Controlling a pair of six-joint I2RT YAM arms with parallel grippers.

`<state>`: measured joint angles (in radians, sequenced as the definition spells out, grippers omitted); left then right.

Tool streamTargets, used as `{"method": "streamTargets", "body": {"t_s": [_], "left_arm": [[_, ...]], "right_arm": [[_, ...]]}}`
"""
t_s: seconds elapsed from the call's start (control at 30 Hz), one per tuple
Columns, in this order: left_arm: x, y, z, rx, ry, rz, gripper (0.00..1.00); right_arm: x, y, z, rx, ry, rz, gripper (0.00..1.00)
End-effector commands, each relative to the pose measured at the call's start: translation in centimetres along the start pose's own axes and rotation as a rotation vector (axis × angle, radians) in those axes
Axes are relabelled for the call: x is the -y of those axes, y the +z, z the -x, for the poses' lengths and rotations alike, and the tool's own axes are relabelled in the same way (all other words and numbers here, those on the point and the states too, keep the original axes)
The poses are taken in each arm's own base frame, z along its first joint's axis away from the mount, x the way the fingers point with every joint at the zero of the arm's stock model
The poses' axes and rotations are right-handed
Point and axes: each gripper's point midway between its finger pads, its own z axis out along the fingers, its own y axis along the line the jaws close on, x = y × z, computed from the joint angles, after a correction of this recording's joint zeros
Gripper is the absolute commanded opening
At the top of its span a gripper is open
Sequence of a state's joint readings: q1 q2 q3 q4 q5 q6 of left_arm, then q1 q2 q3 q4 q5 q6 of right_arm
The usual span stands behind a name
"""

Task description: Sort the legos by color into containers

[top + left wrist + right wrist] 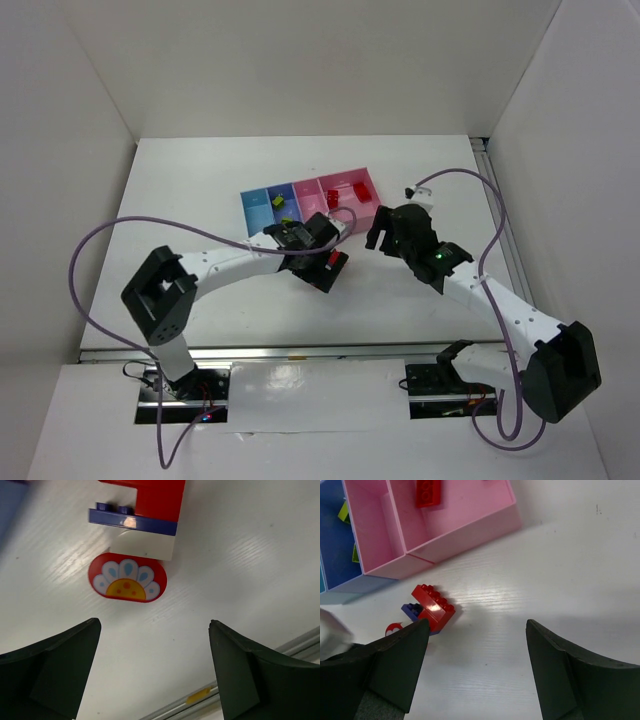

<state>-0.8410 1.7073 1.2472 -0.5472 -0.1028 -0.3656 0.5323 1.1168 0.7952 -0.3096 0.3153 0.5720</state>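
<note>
A joined lego cluster of red, blue and white bricks (150, 510) lies on the table, with a red rounded piece with a flower print (127, 577) beside it. My left gripper (154, 625) is open and empty, with its tips just short of them. In the right wrist view the cluster (434, 607) lies left of my open, empty right gripper (477, 625). The trays (262, 205) stand behind. The large pink tray (485, 517) holds a red brick (428, 492). The darker blue tray (332, 565) holds yellow-green legos (343, 511).
In the top view my left gripper (322, 262) hangs over the red cluster (333, 258) just in front of the trays. My right gripper (385, 230) is close on its right. A metal rail (200, 697) runs along the table's near edge.
</note>
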Motion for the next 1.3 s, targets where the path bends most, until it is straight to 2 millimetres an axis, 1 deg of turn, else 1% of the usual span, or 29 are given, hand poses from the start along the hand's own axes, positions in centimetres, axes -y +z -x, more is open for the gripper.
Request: {"method": "streamTargets", "body": {"t_s": [0.0, 0.03, 0.07, 0.1, 0.13, 0.2, 0.23, 0.4, 0.47, 0.57, 0.6, 0.63, 0.67, 0.7, 0.73, 0.77, 0.8, 0.83, 0.87, 0.93, 0.97, 1.0, 1.07, 1.1, 1.13, 1.17, 1.2, 1.23, 1.27], "left_arm": [[-0.4, 2.0, 0.3, 0.005, 0.091, 0.045, 1.0], [-0.3, 2.1, 0.5, 0.013, 0.09, 0.042, 1.0], [-0.5, 2.8, 0.6, 0.026, 0.089, 0.055, 1.0], [-0.9, 3.5, 0.3, 0.015, 0.07, 0.063, 0.99], [-0.8, 3.8, -0.1, 0.002, 0.071, 0.054, 0.99], [-0.9, 4.3, 0.4, 0.012, 0.093, 0.065, 0.97], [-1.9, 4.7, 0.3, 0.005, 0.087, 0.103, 0.97], [-3.1, 5.2, 1.5, 0.029, 0.113, 0.137, 0.92], [-3.1, 5.7, 1.4, 0.021, 0.113, 0.114, 0.92], [-2.3, 6.4, 1.0, 0.017, 0.134, 0.062, 0.91], [-1.8, 6.3, 1.6, 0.048, 0.131, 0.037, 0.91], [-1.5, 6.5, 1.4, 0.046, 0.132, 0.017, 0.89], [-0.9, 6.2, 1.9, 0.063, 0.131, -0.014, 0.87], [-0.7, 6.4, 1.9, 0.074, 0.131, -0.026, 0.84], [-0.4, 6.4, 2.1, 0.081, 0.131, -0.037, 0.82], [-0.3, 6.4, 2.1, 0.079, 0.131, -0.046, 0.8], [0.2, 6.4, 1.9, 0.078, 0.141, -0.052, 0.79], [0.3, 6.4, 2.2, 0.087, 0.141, -0.054, 0.78], [0.5, 6.1, 2.0, 0.09, 0.148, -0.05, 0.76], [0.5, 6.1, 2.0, 0.09, 0.148, -0.05, 0.68], [0.5, 5.8, 2.3, 0.101, 0.148, -0.052, 0.66], [0.4, 5.9, 1.9, 0.092, 0.148, -0.05, 0.62], [0.9, 5.0, 2.4, 0.116, 0.155, -0.06, 0.54], [0.8, 4.9, 2.0, 0.108, 0.155, -0.059, 0.51], [0.8, 4.5, 2.0, 0.106, 0.155, -0.058, 0.51], [0.9, 4.4, 1.7, 0.094, 0.157, -0.071, 0.43], [1.1, 3.8, 2.2, 0.107, 0.156, -0.074, 0.39], [1.3, 3.8, 1.8, 0.092, 0.157, -0.09, 0.37], [1.6, 2.9, 2.4, 0.115, 0.157, -0.105, 0.3]], "right_arm": [[0.9, 0.0, 0.2, 0.02, 0.019, -0.041, 0.84], [1.0, 0.0, 0.3, 0.025, 0.019, -0.048, 0.84], [0.9, 0.0, 0.5, 0.032, 0.022, -0.043, 0.84], [0.9, 0.0, 0.5, 0.032, 0.022, -0.043, 0.84], [0.7, 0.0, 0.4, 0.027, 0.022, -0.036, 0.84], [0.7, 0.0, 0.4, 0.027, 0.022, -0.035, 0.84], [0.8, 0.2, 0.2, 0.02, 0.019, -0.04, 0.84], [0.8, 0.2, 0.2, 0.019, 0.01, -0.041, 0.84], [0.8, 0.2, 0.2, 0.019, 0.01, -0.041, 0.84], [0.5, 0.1, 0.0, 0.007, 0.01, -0.023, 0.84], [0.8, 0.3, 0.4, 0.009, 0.027, -0.019, 0.84], [0.8, 0.5, 0.2, -0.004, 0.039, 0.002, 0.86], [0.4, 0.7, -1.3, -0.068, 0.06, 0.061, 0.86], [1.3, 1.2, -1.6, -0.091, 0.091, 0.065, 0.86], [1.1, 1.4, -1.7, -0.101, 0.12, 0.107, 0.86], [0.3, 1.4, -2.9, -0.167, 0.137, 0.187, 0.86], [1.3, 1.6, -3.7, -0.194, 0.178, 0.193, 0.86], [1.1, 2.1, -4.3, -0.221, 0.191, 0.228, 0.86], [0.3, 1.9, -4.8, -0.267, 0.204, 0.29, 0.86], [0.5, 2.3, -5.8, -0.314, 0.237, 0.323, 0.87], [-0.2, 1.9, -5.7, -0.324, 0.254, 0.359, 0.87], [-0.4, 1.8, -6.1, -0.334, 0.255, 0.378, 0.87], [-0.3, 1.9, -6.1, -0.34, 0.28, 0.403, 0.87], [-0.4, 1.8, -6.2, -0.361, 0.29, 0.424, 0.87], [-0.4, 1.9, -6.7, -0.384, 0.296, 0.425, 0.87], [-0.8, 1.8, -6.8, -0.399, 0.318, 0.443, 0.87], [-1.1, 1.7, -6.5, -0.395, 0.326, 0.457, 0.87], [-0.8, 2.0, -7.1, -0.411, 0.35, 0.454, 0.87], [-1.0, 2.2, -7.2, -0.406, 0.359, 0.473, 0.87]]}}
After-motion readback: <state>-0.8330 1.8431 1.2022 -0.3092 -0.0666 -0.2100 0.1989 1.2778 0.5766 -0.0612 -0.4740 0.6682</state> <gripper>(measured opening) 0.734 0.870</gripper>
